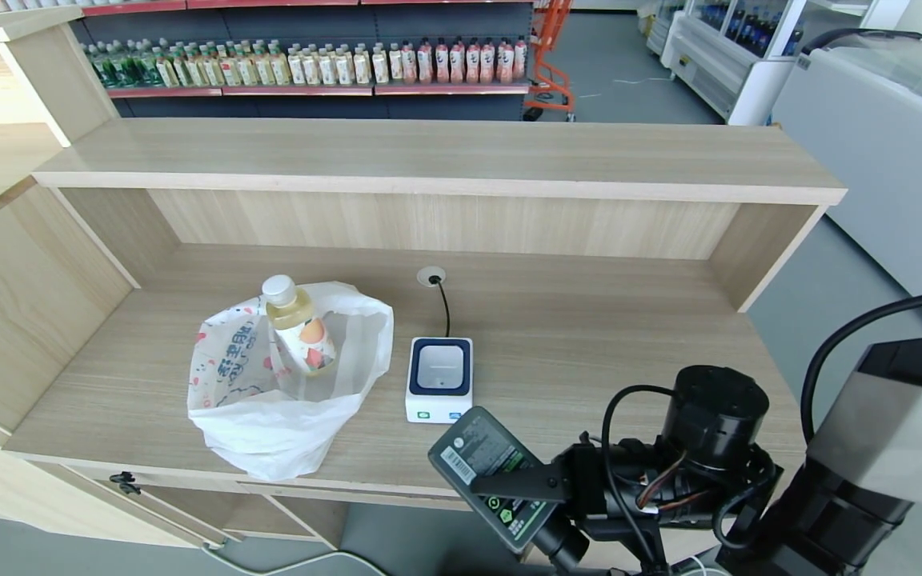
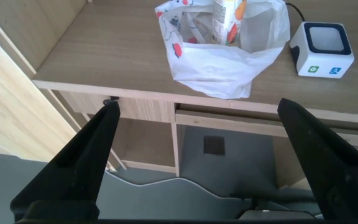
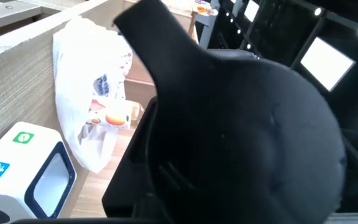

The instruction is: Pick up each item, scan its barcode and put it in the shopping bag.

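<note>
Scanning is the step in hand: the right end effector (image 1: 521, 484) grips a flat dark packet (image 1: 469, 448) at the desk's (image 1: 589, 336) front edge, near the white scanner (image 1: 439, 376), with its barcode sticker facing up. Next, I judge, that sticker must be turned toward the scanner window, then the packet goes into the shopping bag (image 1: 269, 432) (a drink bottle (image 1: 299, 328) already stands inside). The left end effector (image 2: 199, 112) hangs wide open above and in front of the desk edge. The bag carries printed lettering, and the packet has green marks.

Wooden counter (image 1: 589, 336) with bag (image 1: 269, 424), scanner (image 1: 439, 378)
</note>
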